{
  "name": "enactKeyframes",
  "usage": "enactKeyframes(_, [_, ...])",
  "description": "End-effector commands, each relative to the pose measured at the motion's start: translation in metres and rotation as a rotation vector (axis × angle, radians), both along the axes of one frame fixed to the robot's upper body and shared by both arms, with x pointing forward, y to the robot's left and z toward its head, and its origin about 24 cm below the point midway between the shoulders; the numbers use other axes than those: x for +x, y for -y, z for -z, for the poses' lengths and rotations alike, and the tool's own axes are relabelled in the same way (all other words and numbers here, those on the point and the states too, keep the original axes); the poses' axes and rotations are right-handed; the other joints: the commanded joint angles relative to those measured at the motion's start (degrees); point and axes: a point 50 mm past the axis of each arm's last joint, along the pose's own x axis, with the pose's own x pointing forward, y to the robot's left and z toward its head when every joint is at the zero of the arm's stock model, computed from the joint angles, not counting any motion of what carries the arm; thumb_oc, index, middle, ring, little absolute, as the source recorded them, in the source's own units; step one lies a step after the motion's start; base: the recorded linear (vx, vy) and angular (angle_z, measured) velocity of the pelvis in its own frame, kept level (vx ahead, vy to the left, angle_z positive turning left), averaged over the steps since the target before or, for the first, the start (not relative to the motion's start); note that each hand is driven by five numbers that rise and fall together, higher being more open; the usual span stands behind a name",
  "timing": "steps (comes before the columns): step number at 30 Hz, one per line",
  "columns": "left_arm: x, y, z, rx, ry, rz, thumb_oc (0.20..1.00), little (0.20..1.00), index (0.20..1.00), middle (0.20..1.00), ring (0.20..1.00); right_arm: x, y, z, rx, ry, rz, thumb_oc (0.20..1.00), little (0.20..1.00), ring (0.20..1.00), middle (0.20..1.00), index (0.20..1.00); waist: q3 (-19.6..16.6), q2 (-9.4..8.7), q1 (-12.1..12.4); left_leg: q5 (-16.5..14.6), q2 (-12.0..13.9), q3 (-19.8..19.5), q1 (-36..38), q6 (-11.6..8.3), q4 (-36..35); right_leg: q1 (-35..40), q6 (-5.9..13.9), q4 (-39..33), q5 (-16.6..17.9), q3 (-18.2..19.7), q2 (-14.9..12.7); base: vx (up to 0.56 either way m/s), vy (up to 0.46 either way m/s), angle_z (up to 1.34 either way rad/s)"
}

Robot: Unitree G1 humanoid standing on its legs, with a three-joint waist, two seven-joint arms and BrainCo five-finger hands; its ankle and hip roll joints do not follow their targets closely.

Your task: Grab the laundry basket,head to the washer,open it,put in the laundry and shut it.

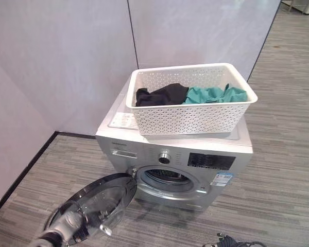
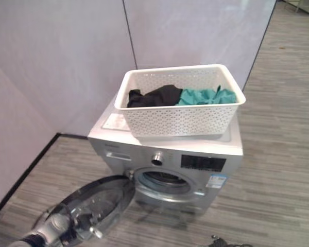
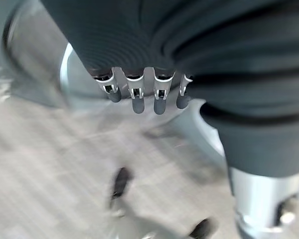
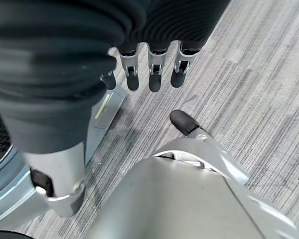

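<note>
On the washer's top: a white laundry basket sits squarely, holding a black garment on its left side and a teal garment on its right.
Head views, washer: the silver washer stands on the grey striped floor against pale wall panels; its control dial and dark display face the camera.
Head views, door: the round glass door is swung wide open to the left, leaving the drum opening uncovered.
Head views, left hand: the left hand shows at the lower left, against the open door's outer edge.
Left wrist view: the left hand's fingers hang loosely straight and apart, gripping nothing; the door's rim is blurred behind them.
Right wrist view: the right hand hangs over the floor beside the washer's lower corner, fingers relaxed and empty.
</note>
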Motion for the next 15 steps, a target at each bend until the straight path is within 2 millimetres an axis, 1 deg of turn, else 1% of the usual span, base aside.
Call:
enactKeyframes(1, [0.027, -0.028, -0.016, 0.175, 0.101, -0.047, 1.000, 1.000, 1.000, 1.000, 1.000, 0.000, 0.015, -0.004, -0.047, -0.023, -0.015, 1.000, 1.000, 1.000, 1.000, 1.000, 1.1, -1.38, -2.4, 2.2, 2.7, -1.4, -5.7, -1.24, 0.4, -1.5, 2.28, 3.8, -4.8, 3.1, -1.0, 0.00, 0.000, 0.00])
enactKeyframes(3, [0.019, -0.038, -0.016, 0.201, 0.091, -0.133, 1.000, 1.000, 1.000, 1.000, 1.000, -0.004, 0.024, -0.006, -0.068, -0.027, 0.009, 1.000, 1.000, 1.000, 1.000, 1.000, 1.0, -1.77, -3.0, 2.6, 3.4, -1.2, -6.6, -1.53, 0.2, -2.4, 2.04, 3.2, -4.5, 3.6, -0.4, -0.03, -0.007, -0.05])
enactKeyframes(6, [0.024, -0.071, -0.032, 0.295, 0.171, -0.307, 1.000, 1.000, 1.000, 1.000, 1.000, -0.003, 0.035, -0.010, -0.096, -0.005, 0.043, 1.000, 1.000, 1.000, 1.000, 1.000, 1.6, -2.83, -3.2, 3.1, 4.3, -0.9, -8.3, -1.80, 0.2, -4.4, 1.88, 2.8, -4.3, 4.1, 0.1, -0.08, -0.025, -0.05])
enactKeyframes(7, [0.026, -0.090, -0.042, 0.351, 0.219, -0.388, 1.000, 1.000, 1.000, 1.000, 1.000, -0.001, 0.037, -0.011, -0.102, 0.008, 0.050, 1.000, 1.000, 1.000, 1.000, 1.000, 2.1, -3.37, -3.2, 3.1, 4.6, -0.7, -8.6, -1.89, 0.2, -5.0, 1.84, 2.8, -4.2, 4.4, 0.3, -0.06, -0.020, -0.10])
enactKeyframes(8, [0.026, -0.090, -0.042, 0.351, 0.220, -0.388, 1.000, 1.000, 1.000, 1.000, 1.000, -0.001, 0.037, -0.011, -0.102, 0.009, 0.050, 1.000, 1.000, 1.000, 1.000, 1.000, 1.9, -3.37, -3.2, 3.2, 4.6, -0.7, -8.8, -1.87, 0.2, -5.2, 1.82, 2.7, -4.2, 4.4, 0.3, -0.06, -0.028, -0.07])
enactKeyframes(10, [0.032, -0.111, -0.058, 0.418, 0.304, -0.484, 1.000, 1.000, 1.000, 1.000, 1.000, 0.005, 0.041, -0.016, -0.116, 0.056, 0.050, 1.000, 1.000, 1.000, 1.000, 1.000, 2.9, -4.79, -3.2, 3.6, 5.3, -0.3, -9.9, -1.92, 0.2, -6.7, 1.72, 2.7, -4.1, 5.1, 0.7, -0.07, -0.046, -0.14])
enactKeyframes(11, [0.031, -0.111, -0.058, 0.418, 0.304, -0.484, 1.000, 1.000, 1.000, 1.000, 1.000, 0.005, 0.041, -0.016, -0.116, 0.056, 0.050, 1.000, 1.000, 1.000, 1.000, 1.000, 2.8, -4.79, -3.1, 3.6, 5.3, -0.2, -9.9, -1.92, 0.2, -6.8, 1.72, 2.7, -4.1, 5.1, 0.7, -0.04, -0.034, -0.12])
enactKeyframes(13, [0.034, -0.132, -0.075, 0.475, 0.403, -0.579, 1.000, 1.000, 1.000, 1.000, 1.000, 0.005, 0.048, -0.020, -0.134, 0.093, 0.063, 1.000, 1.000, 1.000, 1.000, 1.000, 3.8, -5.79, -2.8, 3.7, 5.5, -0.1, -10.4, -2.10, 0.2, -7.1, 1.67, 2.3, -4.1, 5.1, 0.7, -0.03, -0.025, -0.04])
enactKeyframes(14, [0.038, -0.139, -0.082, 0.485, 0.452, -0.617, 1.000, 1.000, 1.000, 1.000, 1.000, 0.004, 0.050, -0.021, -0.135, 0.109, 0.088, 1.000, 1.000, 1.000, 1.000, 1.000, 4.1, -6.03, -2.8, 3.9, 5.5, -0.1, -10.9, -2.21, 0.2, -7.3, 1.69, 2.1, -4.0, 4.9, 0.8, -0.06, -0.026, -0.03])
enactKeyframes(15, [0.041, -0.142, -0.086, 0.479, 0.486, -0.649, 1.000, 1.000, 1.000, 1.000, 1.000, 0.006, 0.052, -0.022, -0.134, 0.123, 0.107, 1.000, 1.000, 1.000, 1.000, 1.000, 4.4, -6.21, -2.7, 4.0, 5.5, -0.3, -11.3, -2.26, 0.3, -7.5, 1.71, 2.0, -4.0, 4.8, 0.8, -0.04, -0.007, -0.02])
